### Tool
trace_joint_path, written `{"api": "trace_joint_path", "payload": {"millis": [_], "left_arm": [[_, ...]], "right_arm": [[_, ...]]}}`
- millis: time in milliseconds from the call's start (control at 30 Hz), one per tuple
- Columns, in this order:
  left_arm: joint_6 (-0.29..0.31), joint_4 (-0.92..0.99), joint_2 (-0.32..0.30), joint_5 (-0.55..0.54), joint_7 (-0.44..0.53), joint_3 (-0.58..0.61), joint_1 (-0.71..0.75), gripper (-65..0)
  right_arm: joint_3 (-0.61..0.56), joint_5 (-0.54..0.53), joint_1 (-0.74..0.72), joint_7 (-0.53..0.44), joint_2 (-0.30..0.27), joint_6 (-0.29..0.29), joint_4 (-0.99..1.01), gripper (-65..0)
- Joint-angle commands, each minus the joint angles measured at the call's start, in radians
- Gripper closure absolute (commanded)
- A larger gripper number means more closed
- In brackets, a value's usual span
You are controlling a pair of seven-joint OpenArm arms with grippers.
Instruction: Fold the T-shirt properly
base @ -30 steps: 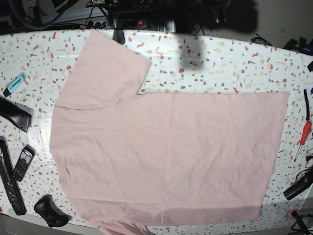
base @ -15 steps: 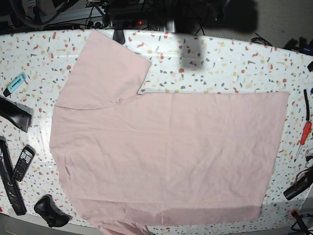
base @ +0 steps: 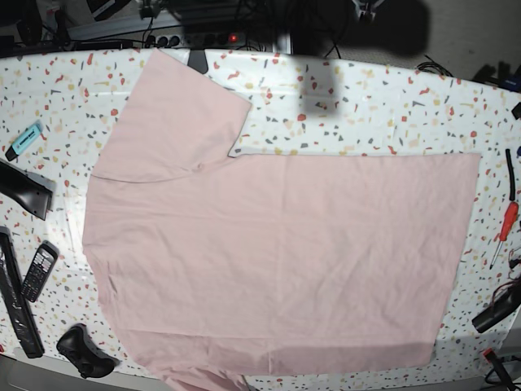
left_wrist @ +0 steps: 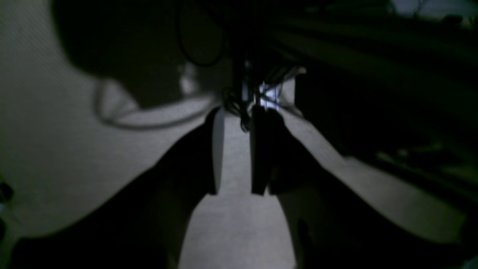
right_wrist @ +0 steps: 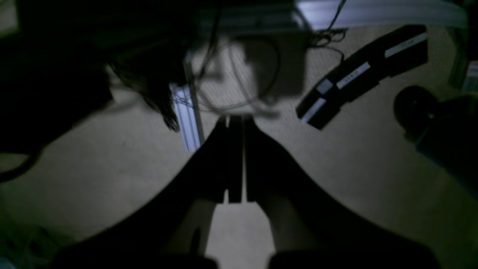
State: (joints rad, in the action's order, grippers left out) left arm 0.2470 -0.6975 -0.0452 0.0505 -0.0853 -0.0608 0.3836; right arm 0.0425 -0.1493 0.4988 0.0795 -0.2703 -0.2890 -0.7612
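Note:
The pale pink T-shirt lies flat, plain side up, across most of the speckled table. One sleeve spreads toward the back left, and its lower edge runs off the table's front. Only the tips of both grippers show at the top edge of the base view. In the dim left wrist view, my left gripper hangs over grey floor, open, with bare floor showing between its fingers. The right wrist view shows my right gripper shut with nothing in it, also over the floor. The shirt appears in neither wrist view.
On the table's left lie a blue highlighter, a black wedge-shaped stand, a phone, a long black remote and a black controller. A red screwdriver and black tools sit at the right edge. Cables crowd the back.

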Motion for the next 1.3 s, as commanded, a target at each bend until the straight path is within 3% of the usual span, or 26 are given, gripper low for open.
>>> {"api": "trace_joint_path", "payload": {"millis": [0, 133, 367, 633, 733, 967, 1033, 1133, 1267], "left_arm": [[0.007, -0.047, -0.004, -0.026, -0.001, 0.018, 0.035, -12.5], [0.008, -0.242, -0.026, -0.063, -0.009, 0.039, 0.152, -12.5], [0.007, -0.566, -0.119, -0.064, -0.07, 0.039, 0.316, -12.5], [0.007, -0.821, -0.269, -0.059, -0.201, 0.039, 0.431, -12.5], [0.007, -0.909, -0.333, -0.039, -0.276, 0.039, 0.462, -12.5], [-0.002, -1.138, -0.49, 0.137, -0.391, 0.039, 0.502, -12.5], [-0.004, -1.209, -0.525, 0.172, -0.443, 0.039, 0.5, -12.5], [-0.004, -1.307, -0.571, 0.226, -0.465, 0.039, 0.499, -12.5], [-0.015, -1.382, -0.631, 0.308, -0.433, 0.039, 0.48, -12.6]], "right_arm": [[0.003, -0.024, 0.041, 0.008, -0.026, -0.003, -0.039, 0.0], [0.003, -0.069, 0.156, 0.032, -0.073, -0.003, -0.216, 0.0], [0.003, -0.07, 0.372, 0.083, -0.158, -0.003, -0.571, 0.0], [0.003, -0.11, 0.619, 0.166, -0.357, -0.003, -0.935, 0.0], [0.003, -0.017, 0.685, 0.221, -0.422, -0.003, -1.049, 0.0], [0.003, 0.227, 0.75, 0.306, -0.531, 0.0, -1.297, 0.0], [0.003, 0.285, 0.751, 0.373, -0.544, 0.017, -1.378, 0.0], [0.003, 0.38, 0.751, 0.444, -0.544, 0.087, -1.5, 0.0], [0.003, 0.495, 0.75, 0.445, -0.544, 0.131, -1.595, 0.0]]}}
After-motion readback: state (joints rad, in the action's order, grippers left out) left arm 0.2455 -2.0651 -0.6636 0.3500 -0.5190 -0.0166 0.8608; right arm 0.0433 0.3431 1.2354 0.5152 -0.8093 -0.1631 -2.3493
